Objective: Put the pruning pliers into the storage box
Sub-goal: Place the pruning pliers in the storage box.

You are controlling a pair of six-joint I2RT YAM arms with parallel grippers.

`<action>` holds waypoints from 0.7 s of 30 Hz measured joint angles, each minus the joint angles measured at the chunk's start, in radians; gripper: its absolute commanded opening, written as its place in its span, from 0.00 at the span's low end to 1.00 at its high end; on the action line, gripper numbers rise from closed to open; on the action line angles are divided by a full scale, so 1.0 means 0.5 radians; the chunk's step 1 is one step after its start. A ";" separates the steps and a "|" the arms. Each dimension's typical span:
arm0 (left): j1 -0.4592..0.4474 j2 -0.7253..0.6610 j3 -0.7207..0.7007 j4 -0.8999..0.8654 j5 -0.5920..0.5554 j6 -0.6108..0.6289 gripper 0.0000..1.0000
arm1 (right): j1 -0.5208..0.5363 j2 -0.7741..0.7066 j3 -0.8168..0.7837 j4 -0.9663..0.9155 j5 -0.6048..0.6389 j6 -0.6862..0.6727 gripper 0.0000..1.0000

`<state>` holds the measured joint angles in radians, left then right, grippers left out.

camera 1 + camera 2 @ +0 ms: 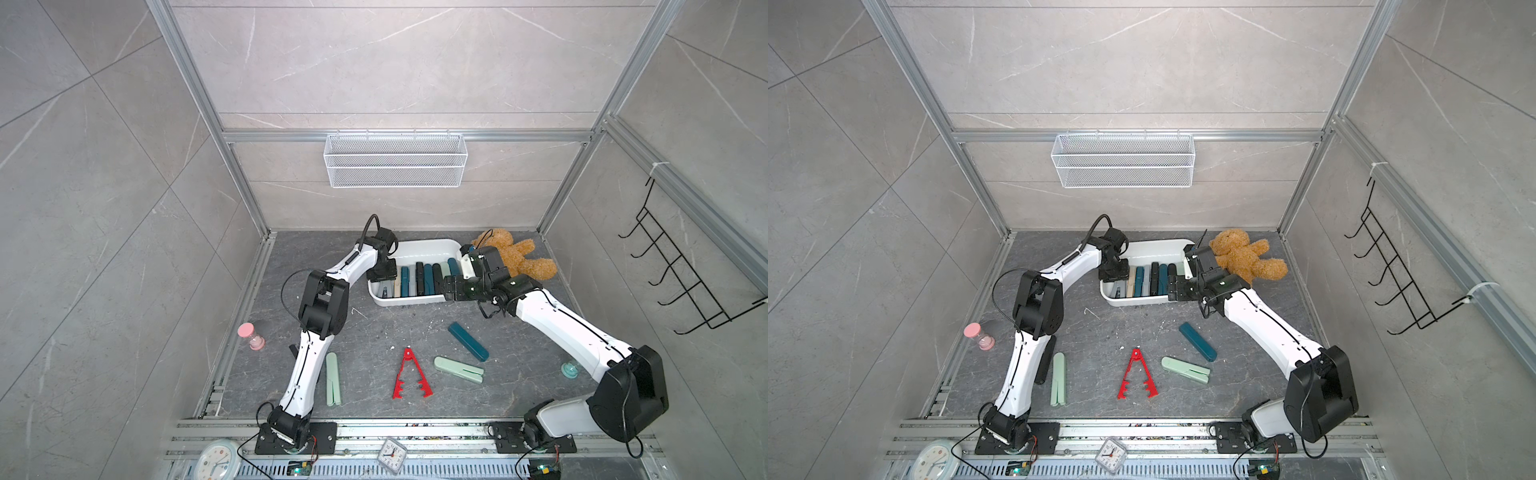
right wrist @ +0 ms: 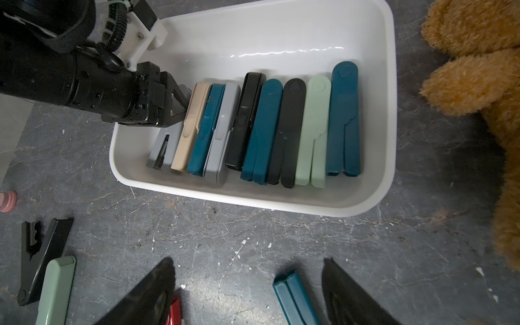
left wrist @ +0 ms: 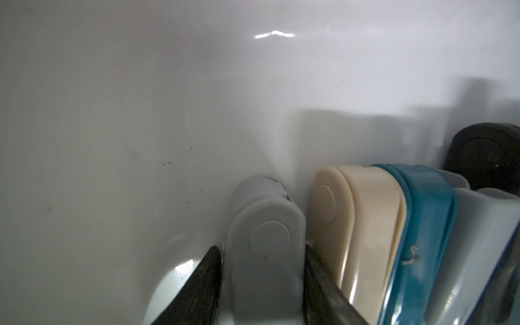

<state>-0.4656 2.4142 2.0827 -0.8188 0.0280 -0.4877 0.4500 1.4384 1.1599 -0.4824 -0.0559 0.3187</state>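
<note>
Placement is under way: the left hand [image 3: 261, 247] flanks grey pliers [image 3: 264, 213] in the box [image 3: 112, 112], lower centre of frame, whether gripping I cannot tell; next likely calls for letting go fully and lifting clear.

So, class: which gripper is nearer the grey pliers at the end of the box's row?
Left. The left gripper straddles the grey pliers; the right gripper hangs open by the storage box's opposite end.

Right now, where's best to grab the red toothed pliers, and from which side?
Probably the hinge end of the red toothed pliers, straight down from above, closing across that narrow tip. They lie flat on the table, arms splayed in a V, hinge toward the storage box; the toothed ends spread too wide.
</note>
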 measured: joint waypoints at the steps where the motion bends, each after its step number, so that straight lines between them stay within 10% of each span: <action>1: 0.000 -0.003 -0.002 0.002 0.001 -0.005 0.49 | 0.000 -0.001 -0.005 0.005 0.000 0.002 0.83; 16: 0.000 -0.073 -0.032 -0.039 -0.006 -0.019 0.42 | -0.010 -0.003 -0.025 0.017 0.040 0.007 0.83; 21: 0.000 -0.066 -0.032 -0.054 -0.013 -0.017 0.25 | -0.026 -0.027 -0.043 0.016 0.062 0.006 0.83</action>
<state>-0.4656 2.3814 2.0666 -0.8459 0.0216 -0.4961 0.4370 1.4250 1.1385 -0.4744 -0.0250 0.3218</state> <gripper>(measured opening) 0.337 0.828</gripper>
